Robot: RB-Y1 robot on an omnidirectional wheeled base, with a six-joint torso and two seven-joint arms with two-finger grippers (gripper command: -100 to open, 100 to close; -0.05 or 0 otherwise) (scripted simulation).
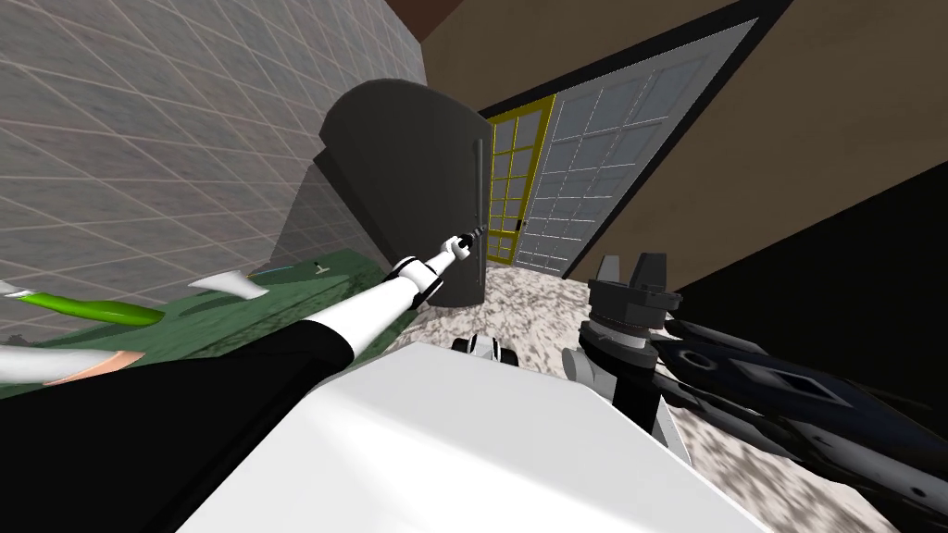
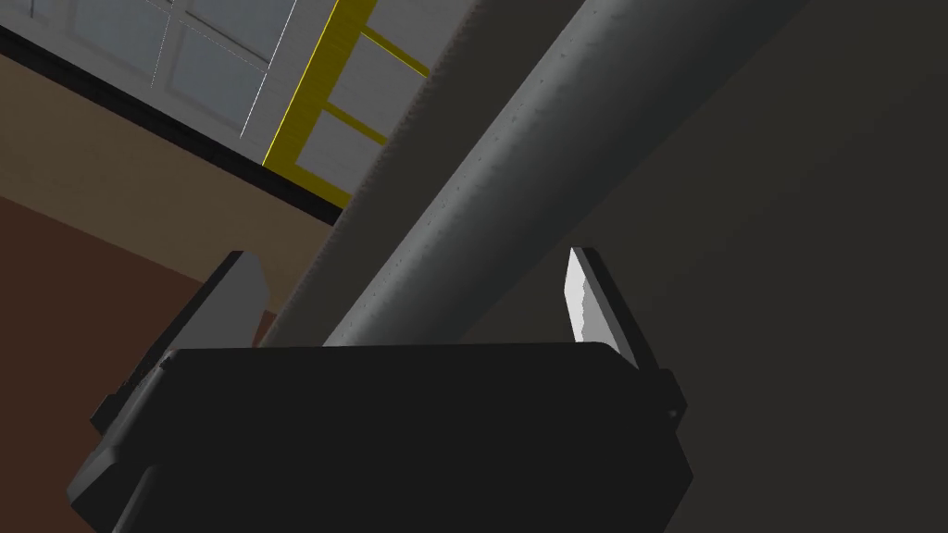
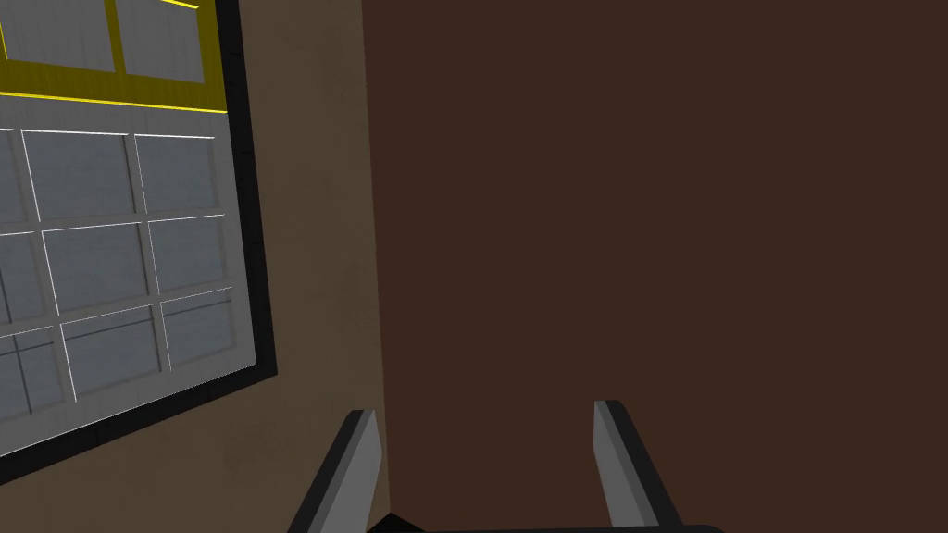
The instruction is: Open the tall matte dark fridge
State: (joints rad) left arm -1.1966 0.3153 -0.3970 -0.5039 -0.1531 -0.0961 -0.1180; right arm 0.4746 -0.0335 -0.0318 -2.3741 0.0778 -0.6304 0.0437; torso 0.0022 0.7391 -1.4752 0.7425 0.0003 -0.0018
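Grey tiles cover the wall (image 1: 139, 139) on the left, and against it stands the tall, matte dark fridge (image 1: 407, 176), just past the end of a green surface (image 1: 278, 305). A long upright handle (image 1: 479, 176) runs down the door's edge on the side nearest the yellow-framed window (image 1: 509, 176). The left pincer (image 2: 412, 259), on its outstretched arm, is at the lower part of the handle. Its fingers are spread with the grey bar between them, a gap on each side. The right pincer (image 3: 481, 412), also spread, is held up well apart from the fridge.
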